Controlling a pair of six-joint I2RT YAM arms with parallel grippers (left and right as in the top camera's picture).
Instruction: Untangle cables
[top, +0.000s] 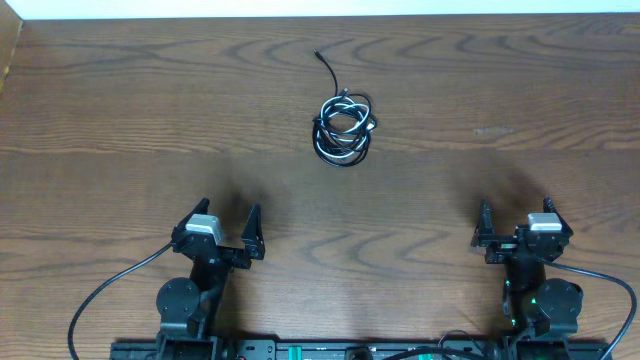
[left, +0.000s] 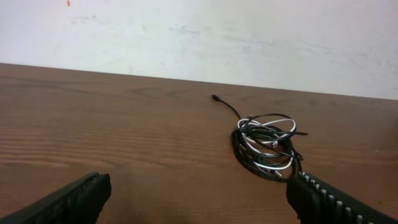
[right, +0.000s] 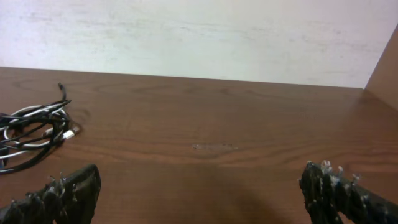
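Lying coiled, cables sit well inside table edges.

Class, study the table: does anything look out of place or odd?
Yes: the cables lie on the table in one tangled coil, black and white cords looped together, one black plug end trailing toward the far edge.

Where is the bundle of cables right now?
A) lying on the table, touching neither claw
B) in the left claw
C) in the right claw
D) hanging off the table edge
A: the cables lie coiled on the table, while the left gripper and right gripper stand open and empty nearer the robot.
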